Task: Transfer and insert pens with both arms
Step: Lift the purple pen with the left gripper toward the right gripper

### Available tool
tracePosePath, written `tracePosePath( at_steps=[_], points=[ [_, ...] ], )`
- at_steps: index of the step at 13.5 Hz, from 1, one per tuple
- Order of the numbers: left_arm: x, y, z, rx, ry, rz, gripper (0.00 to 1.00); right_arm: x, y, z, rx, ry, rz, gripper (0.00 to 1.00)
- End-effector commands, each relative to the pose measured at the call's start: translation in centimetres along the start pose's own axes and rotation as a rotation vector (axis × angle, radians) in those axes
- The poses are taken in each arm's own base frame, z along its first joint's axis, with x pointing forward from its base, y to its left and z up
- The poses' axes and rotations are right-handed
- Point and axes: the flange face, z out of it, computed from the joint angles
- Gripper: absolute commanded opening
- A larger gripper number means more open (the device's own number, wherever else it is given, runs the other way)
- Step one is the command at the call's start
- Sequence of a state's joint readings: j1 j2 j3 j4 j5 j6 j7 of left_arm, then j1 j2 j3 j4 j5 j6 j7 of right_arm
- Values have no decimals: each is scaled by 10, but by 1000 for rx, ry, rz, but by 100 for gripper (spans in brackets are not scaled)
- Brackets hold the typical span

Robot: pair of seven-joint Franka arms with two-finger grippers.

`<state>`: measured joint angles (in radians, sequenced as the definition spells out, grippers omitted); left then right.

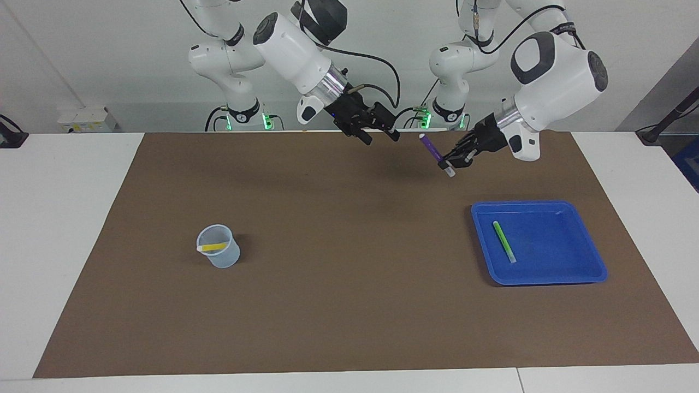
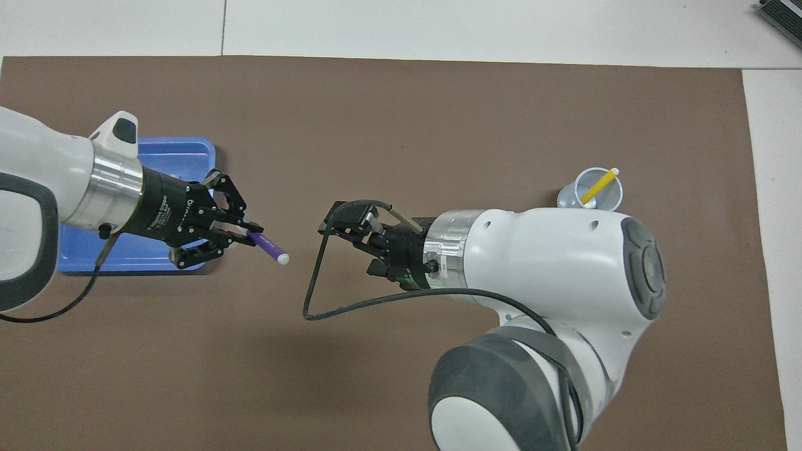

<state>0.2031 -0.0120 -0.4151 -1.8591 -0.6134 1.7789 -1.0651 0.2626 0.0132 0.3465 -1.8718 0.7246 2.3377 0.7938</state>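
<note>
My left gripper (image 1: pixel 444 162) is shut on the purple pen (image 1: pixel 431 147), holding it tilted in the air over the brown mat, with its free end pointing toward my right gripper. In the overhead view the purple pen (image 2: pixel 268 248) sticks out of the left gripper (image 2: pixel 243 230). A short gap away, my right gripper (image 1: pixel 380 137) hangs open and empty over the mat, facing the pen. The light green pen (image 1: pixel 503 241) lies in the blue tray (image 1: pixel 546 279). The yellow pen (image 1: pixel 213 247) leans inside the small pale cup (image 1: pixel 221 259).
The brown mat (image 1: pixel 349 305) covers most of the white table. The blue tray (image 2: pixel 182 149) sits toward the left arm's end and the cup (image 2: pixel 573 199) with the yellow pen (image 2: pixel 599 182) toward the right arm's end. A black cable loops under the right wrist.
</note>
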Motion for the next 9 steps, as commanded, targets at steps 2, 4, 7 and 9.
tracePosePath(
  at_steps=[2, 4, 7, 9],
  points=[
    [-30, 3, 15, -74, 0, -83, 0, -7, 1, 5, 17, -6, 19, 100],
    [-47, 13, 24, -122, -8, -133, 0, -6, 1, 6, 17, -6, 19, 91],
    [-50, 12, 32, -120, -7, -140, 0, -4, 3, 10, 12, -7, 1, 83],
    [-53, 14, 34, -123, -6, -134, 0, 2, 4, 8, 13, -3, -34, 80]
  ],
)
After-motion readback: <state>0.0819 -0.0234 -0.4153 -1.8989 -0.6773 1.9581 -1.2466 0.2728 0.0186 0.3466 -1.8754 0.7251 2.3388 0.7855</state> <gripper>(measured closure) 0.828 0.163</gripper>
